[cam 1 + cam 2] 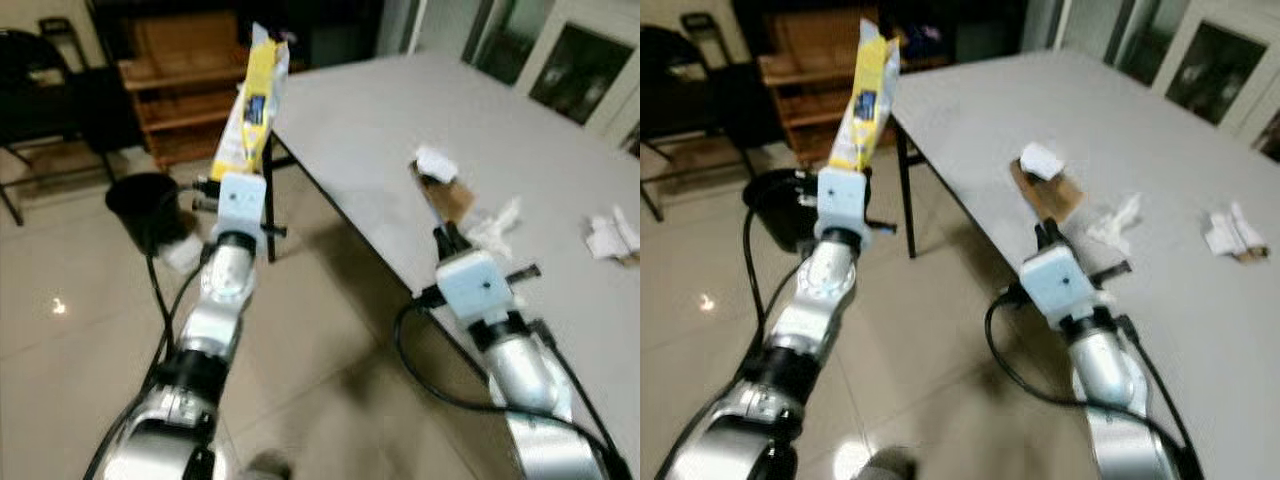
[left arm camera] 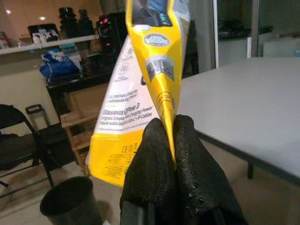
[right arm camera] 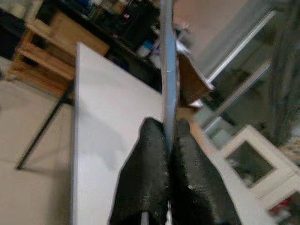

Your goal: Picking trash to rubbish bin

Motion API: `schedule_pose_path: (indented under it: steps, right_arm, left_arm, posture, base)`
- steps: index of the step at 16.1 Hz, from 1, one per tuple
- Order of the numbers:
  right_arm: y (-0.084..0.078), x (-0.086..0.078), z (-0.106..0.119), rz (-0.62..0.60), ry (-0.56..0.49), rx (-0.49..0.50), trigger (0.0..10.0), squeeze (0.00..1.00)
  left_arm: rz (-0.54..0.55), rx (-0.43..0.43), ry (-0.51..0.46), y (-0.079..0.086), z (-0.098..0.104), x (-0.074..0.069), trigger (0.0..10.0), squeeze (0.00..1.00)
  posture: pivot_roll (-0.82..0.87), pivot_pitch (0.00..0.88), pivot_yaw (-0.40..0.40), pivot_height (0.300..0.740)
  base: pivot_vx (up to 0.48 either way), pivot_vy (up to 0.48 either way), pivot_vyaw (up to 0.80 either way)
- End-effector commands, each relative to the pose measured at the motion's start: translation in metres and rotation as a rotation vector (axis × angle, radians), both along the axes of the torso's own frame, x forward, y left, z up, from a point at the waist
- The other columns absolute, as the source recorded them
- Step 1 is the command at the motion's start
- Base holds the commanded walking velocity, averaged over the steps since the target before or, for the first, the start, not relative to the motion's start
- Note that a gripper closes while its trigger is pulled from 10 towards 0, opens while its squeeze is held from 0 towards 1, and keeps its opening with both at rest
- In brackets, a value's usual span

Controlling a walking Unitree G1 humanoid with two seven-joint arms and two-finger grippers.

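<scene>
The left gripper (image 2: 172, 154) is raised over the tiled floor (image 1: 300, 340) just off the near corner of the grey table (image 1: 480, 130), its two black fingers (image 2: 150, 168) pressed together on the lower edge of a yellow and white package (image 1: 255, 100). The package stands nearly upright, its long axis running from the pinched bottom end up to a top end that leans slightly toward the table; in the left wrist view its folded yellow spine faces the camera and a white printed face lies to one side. Below and beyond the package, away from the table, a black rubbish bin (image 1: 148, 208) stands on the floor with its mouth open upward, near a wooden shelf unit (image 1: 185, 95) and a dark folding chair (image 1: 40, 95). The right gripper (image 3: 168, 154) is at the table's near edge, its fingers closed on a thin flat sheet (image 3: 168, 70) seen edge-on, which rises straight up from between the pads. The sheet is part of a brown cardboard piece (image 1: 1048, 195) with a white crumpled wad (image 1: 1040, 160) at its far end, held above the table; on the table beyond that gripper lie a crumpled tissue (image 1: 1118, 222) and more white crumpled paper (image 1: 1232, 232) further along the tabletop.
</scene>
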State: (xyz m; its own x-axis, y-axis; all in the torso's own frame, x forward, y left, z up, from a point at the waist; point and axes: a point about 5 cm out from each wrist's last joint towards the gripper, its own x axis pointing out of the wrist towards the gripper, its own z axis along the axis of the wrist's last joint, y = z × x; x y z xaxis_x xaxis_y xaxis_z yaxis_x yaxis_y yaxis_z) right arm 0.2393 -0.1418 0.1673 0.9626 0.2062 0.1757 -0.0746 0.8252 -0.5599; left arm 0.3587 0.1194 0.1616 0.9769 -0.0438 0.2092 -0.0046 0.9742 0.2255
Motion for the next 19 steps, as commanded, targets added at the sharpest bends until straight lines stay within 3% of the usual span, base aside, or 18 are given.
schedule_pose_path:
  steps: [1,8,14,19]
  right_arm:
    - [-0.0001,0.0002,0.0031,0.002,-0.017,-0.003,10.0,0.00]
    - [-0.0001,0.0008,0.0038,0.000,-0.023,0.001,10.0,0.00]
    - [-0.0018,0.0013,0.0043,-0.006,-0.025,0.018,10.0,0.00]
    - [-0.0004,0.0014,0.0041,0.002,-0.025,0.020,10.0,0.00]
  left_arm:
    - [-0.026,0.003,-0.009,-0.0067,0.0036,-0.0002,10.0,0.00]
    - [-0.052,-0.029,0.022,-0.0088,0.0022,0.0022,10.0,0.00]
    - [-0.127,-0.065,0.053,-0.0088,0.0006,0.0008,10.0,0.00]
    - [-0.125,-0.067,0.062,-0.0053,0.0001,0.0010,10.0,0.00]
  posture:
    - [0.14,0.079,-0.043,0.740]
    - [0.14,0.079,-0.040,0.740]
    - [0.14,0.081,-0.047,0.740]
    - [0.15,0.083,-0.047,0.740]
  base:
    - [0.000,0.000,0.80]
    - [0.000,0.000,0.80]
    - [0.000,0.000,0.00]
    - [0.380,0.000,0.00]
